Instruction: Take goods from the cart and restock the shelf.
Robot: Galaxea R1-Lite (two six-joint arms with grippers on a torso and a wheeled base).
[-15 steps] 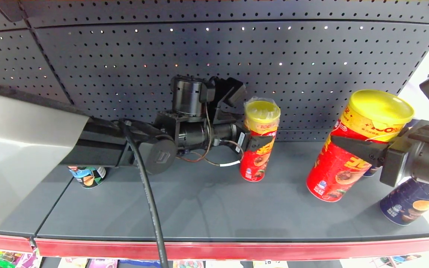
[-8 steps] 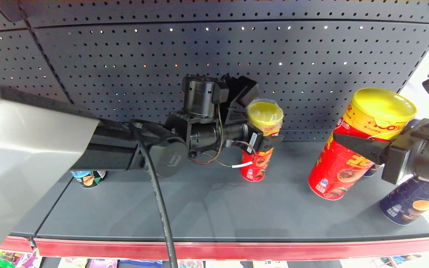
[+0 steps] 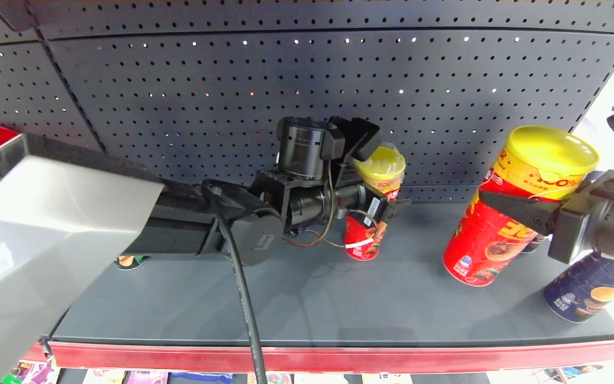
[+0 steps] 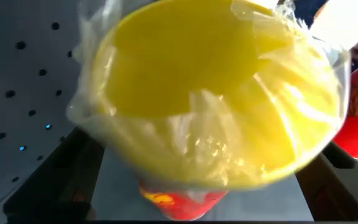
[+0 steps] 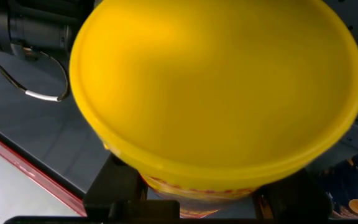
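A red can with a yellow, plastic-wrapped lid (image 3: 363, 240) stands upright on the dark shelf (image 3: 307, 298) near the pegboard. My left gripper (image 3: 395, 204) is open around its middle. In the left wrist view its lid (image 4: 216, 93) sits between the dark fingers (image 4: 61, 180), with shelf showing beside the red body. To the right, my right gripper (image 3: 520, 209) is shut on a second red can with a yellow lid (image 3: 499, 240). It holds this can tilted, base low over the shelf. The same lid (image 5: 216, 81) shows large in the right wrist view.
A dark blue can (image 3: 584, 288) stands at the shelf's right end, just under my right arm. Another can (image 3: 131, 261) peeks out below my left arm at the left. The pegboard back wall (image 3: 232, 80) closes the rear. A red strip (image 3: 339, 357) marks the front edge.
My left arm has shifted right, farther along its can, while that can stayed standing in about the same spot. The right gripper and its can have barely moved.
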